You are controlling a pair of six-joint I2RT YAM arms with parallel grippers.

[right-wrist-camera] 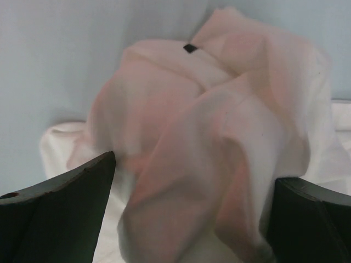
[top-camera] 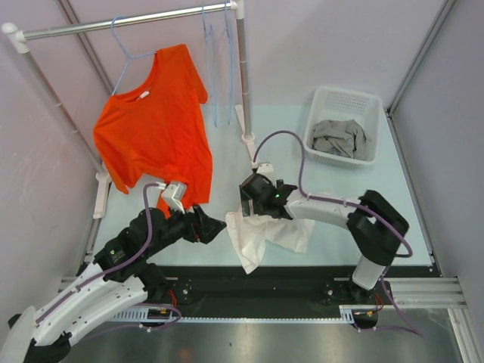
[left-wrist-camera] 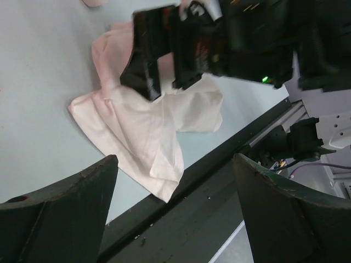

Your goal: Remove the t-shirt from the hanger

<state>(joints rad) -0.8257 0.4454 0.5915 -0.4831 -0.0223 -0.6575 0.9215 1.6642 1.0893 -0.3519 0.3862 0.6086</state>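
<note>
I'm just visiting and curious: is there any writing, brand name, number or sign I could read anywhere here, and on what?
No text can be read in any view.
On the orange t-shirt, the white neck label: too small to read.
On the white garment, the small dark tag: blurred, no letters show.

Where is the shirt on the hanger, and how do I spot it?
Find the silver rail at the back left. Hanging from it on a pale blue hanger is the orange t-shirt. It alone is bright and hung: the white cloth lies crumpled on the table, the grey one sits in a basket.
</note>
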